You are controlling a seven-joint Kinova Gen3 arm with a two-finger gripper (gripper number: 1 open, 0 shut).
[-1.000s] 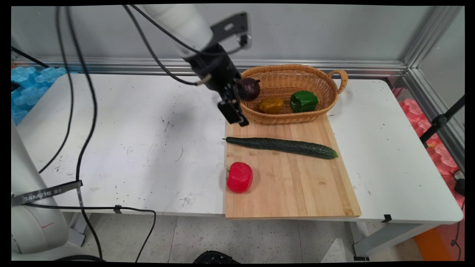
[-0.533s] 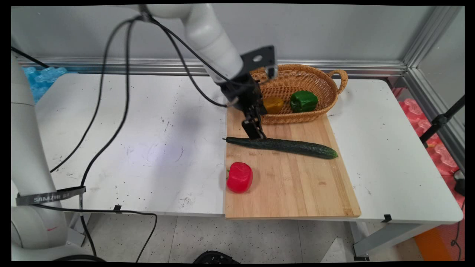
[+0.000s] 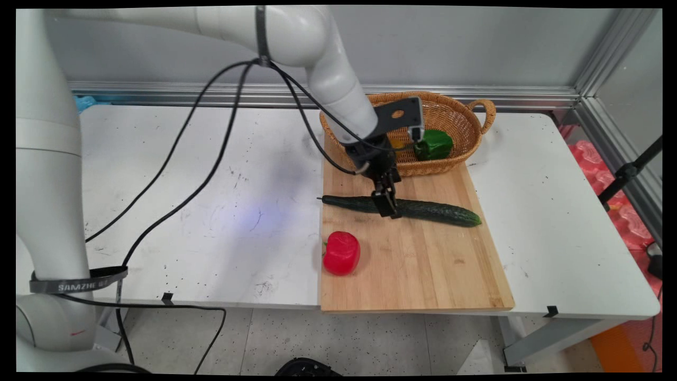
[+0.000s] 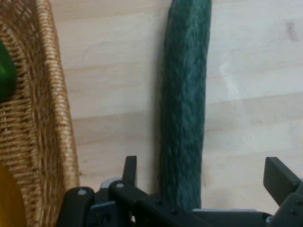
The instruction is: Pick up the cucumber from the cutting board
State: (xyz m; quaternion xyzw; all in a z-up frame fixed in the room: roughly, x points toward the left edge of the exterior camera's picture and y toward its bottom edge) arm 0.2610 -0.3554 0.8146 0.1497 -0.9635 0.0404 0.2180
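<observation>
gripper [image 4: 202,172]: open, fingers either side of the long dark green cucumber [image 3: 418,208] | cucumber: lying across the wooden cutting board [image 3: 423,264] on the white desk [image 3: 185,201] | near: oval wicker basket [image 3: 455,114] holding a green pepper [image 3: 435,145]; red pepper [image 3: 341,253] at board's near left

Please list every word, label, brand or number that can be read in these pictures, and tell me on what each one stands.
"SAMZHE": white letters on the black strap wrapped around the arm's white base, main view. A few more characters follow it, too small to read.
Hand view: no text on the cucumber, basket or cutting board.
</observation>
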